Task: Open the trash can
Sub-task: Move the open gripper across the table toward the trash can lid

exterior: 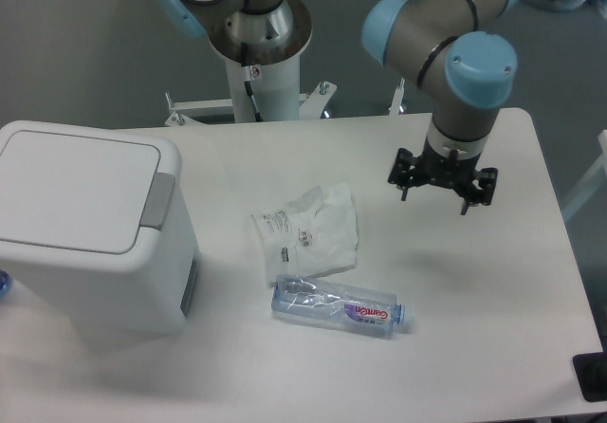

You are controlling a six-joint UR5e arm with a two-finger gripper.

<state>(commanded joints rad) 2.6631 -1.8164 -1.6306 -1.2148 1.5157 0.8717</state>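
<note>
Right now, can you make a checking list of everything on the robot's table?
Surface: white rectangular table, looks clean.
Job's things: large white boxy plastic trash can at left, flat lid shut, grey push tab untouched.
Clutter: crumpled clear plastic bag; crushed clear plastic bottle lying on its side just in front of it.
Claw: black claw hanging over the table's right side, holding nothing; open.
Cables: black cable down the robot's pedestal.
Surroundings: grey floor.

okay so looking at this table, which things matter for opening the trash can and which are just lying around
Belongs to the job:
trash can, lid shut
grey push tab on its lid
gripper, over the table's far right, away from the can

Just lying about:
crumpled plastic bag
plastic bottle, on its side in front of the bag
</note>
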